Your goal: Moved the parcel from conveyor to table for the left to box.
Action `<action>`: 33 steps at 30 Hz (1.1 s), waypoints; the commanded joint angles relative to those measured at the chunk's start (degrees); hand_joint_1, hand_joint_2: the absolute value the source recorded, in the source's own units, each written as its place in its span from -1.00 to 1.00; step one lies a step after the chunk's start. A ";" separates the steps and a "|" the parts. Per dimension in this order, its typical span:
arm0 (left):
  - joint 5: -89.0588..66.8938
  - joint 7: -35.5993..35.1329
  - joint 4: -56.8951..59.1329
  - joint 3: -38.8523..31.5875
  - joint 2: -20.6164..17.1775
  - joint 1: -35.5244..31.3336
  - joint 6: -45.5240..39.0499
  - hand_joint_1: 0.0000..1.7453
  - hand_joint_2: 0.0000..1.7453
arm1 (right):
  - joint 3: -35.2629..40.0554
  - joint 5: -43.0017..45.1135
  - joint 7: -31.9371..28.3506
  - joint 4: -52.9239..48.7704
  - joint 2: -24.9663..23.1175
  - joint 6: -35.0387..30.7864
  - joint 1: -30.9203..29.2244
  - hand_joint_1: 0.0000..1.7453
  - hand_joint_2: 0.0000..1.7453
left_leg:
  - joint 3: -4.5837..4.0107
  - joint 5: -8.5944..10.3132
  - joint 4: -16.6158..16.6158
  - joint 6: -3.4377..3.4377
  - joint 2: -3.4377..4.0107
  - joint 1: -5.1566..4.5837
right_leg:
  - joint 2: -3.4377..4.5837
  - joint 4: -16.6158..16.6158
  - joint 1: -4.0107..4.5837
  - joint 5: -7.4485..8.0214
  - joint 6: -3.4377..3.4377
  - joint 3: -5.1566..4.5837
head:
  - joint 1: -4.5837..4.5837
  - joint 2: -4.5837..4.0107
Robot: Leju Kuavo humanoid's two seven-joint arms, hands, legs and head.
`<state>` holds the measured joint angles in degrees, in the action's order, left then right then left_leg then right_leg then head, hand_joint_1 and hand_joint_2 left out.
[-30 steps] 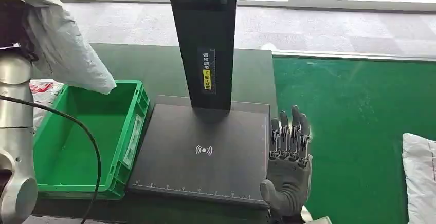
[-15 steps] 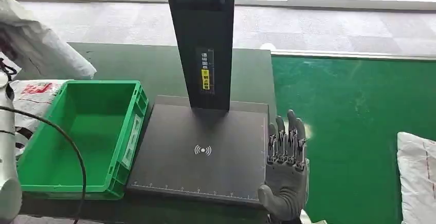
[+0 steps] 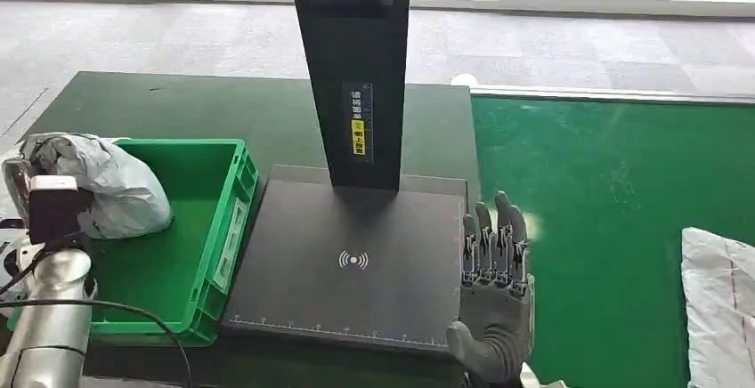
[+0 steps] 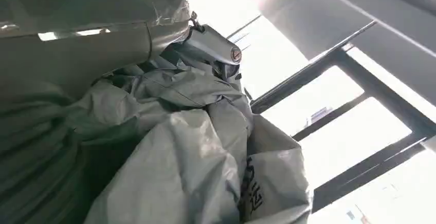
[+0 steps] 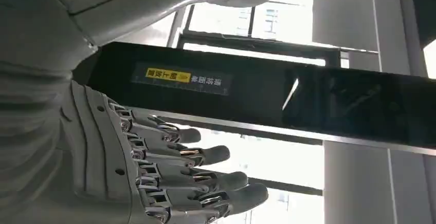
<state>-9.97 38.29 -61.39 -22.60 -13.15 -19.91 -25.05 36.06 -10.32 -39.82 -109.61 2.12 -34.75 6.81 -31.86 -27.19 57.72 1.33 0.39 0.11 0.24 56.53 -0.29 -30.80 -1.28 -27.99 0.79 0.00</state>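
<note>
left hand [image 3: 53, 201] clutching, right hand [image 3: 494, 295] flat, fingers spread

One green crate [image 3: 191, 228], two grey parcels [image 3: 107, 188] [image 3: 721, 303] at nine and four o'clock, one black scanner stand [image 3: 356, 76], two hands [image 3: 53, 214] [image 3: 494, 295].

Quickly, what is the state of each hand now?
Left hand: holding the grey parcel at the green box.
Right hand: open, holding nothing.
</note>
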 commanded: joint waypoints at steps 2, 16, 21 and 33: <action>0.12 -0.31 -6.83 -5.43 9.08 6.86 0.01 1.00 1.00 | -1.82 0.40 -0.18 3.35 -0.07 0.51 -1.91 -1.00 1.00 | 0.03 0.05 -0.06 -0.01 -0.05 0.01 | -0.05 -0.08 0.01 0.05 0.06 0.05 | 0.00 0.00; -6.87 -9.16 -17.67 3.82 16.79 12.51 4.93 -1.00 -1.00 | -3.10 -0.43 -0.18 4.71 -1.26 1.17 -2.80 -1.00 1.00 | 0.09 0.11 -0.07 -0.03 -0.25 -0.08 | -0.26 -0.08 0.03 0.06 0.12 0.15 | 0.00 0.00; -6.69 -7.95 -22.36 7.66 21.75 12.33 2.66 -1.00 -1.00 | -3.33 -1.97 -0.18 5.21 -2.12 0.29 -1.74 -1.00 1.00 | -0.04 0.14 -0.01 -0.04 -0.41 -0.03 | -0.42 -0.09 0.05 0.07 0.15 0.08 | 0.00 0.00; -8.26 -8.79 -23.93 15.07 25.34 14.10 -6.57 -1.00 -1.00 | -6.50 -2.86 -0.18 4.52 -2.93 -0.67 1.50 -1.00 1.00 | 0.02 0.17 -0.07 -0.03 -0.49 -0.03 | -0.49 -0.17 0.05 0.11 0.17 0.19 | 0.00 0.00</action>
<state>-17.09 30.38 -83.40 -17.38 6.07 -6.89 -22.57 34.64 -12.50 -39.80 -107.73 1.01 -34.29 5.98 -31.77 -27.14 57.76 1.31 0.25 0.05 0.10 56.53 -0.25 -30.72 -1.16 -27.90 0.79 0.00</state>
